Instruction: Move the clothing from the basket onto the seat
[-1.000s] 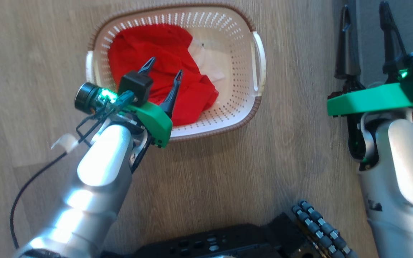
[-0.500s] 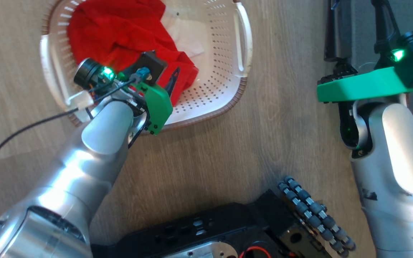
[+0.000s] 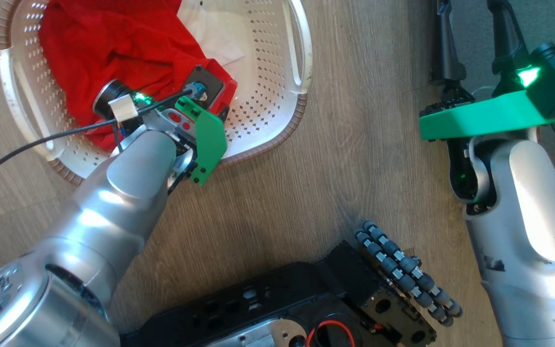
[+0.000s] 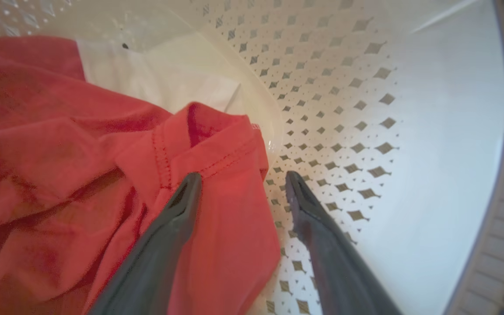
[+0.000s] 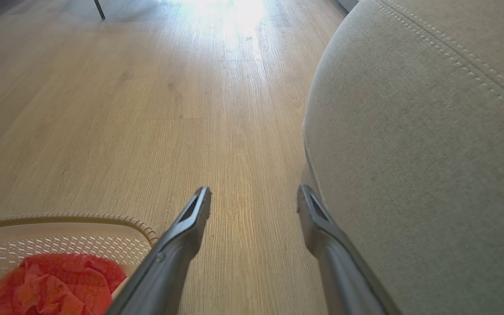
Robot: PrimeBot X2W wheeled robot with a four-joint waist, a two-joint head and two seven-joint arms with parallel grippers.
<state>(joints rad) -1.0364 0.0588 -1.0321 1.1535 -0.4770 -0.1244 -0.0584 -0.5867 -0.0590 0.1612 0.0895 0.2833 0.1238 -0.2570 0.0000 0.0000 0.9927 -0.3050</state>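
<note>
The basket (image 3: 268,72) sits on pale plank floor (image 3: 330,193), with the grey seat (image 5: 431,175) to its right. The left gripper (image 4: 243,177) gapes over the clothing (image 4: 59,153) inside it. The right gripper (image 5: 254,192) hangs open and empty, right of the basket.

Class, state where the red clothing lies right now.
Upper left of the head view: the clothing lies inside the basket, toward its left side, beneath the left claw.

clothing (image 3: 104,43): red, crumpled inside cream basket (image 3: 270,48) | seat (image 5: 431,131): grey, pale stitching
</note>
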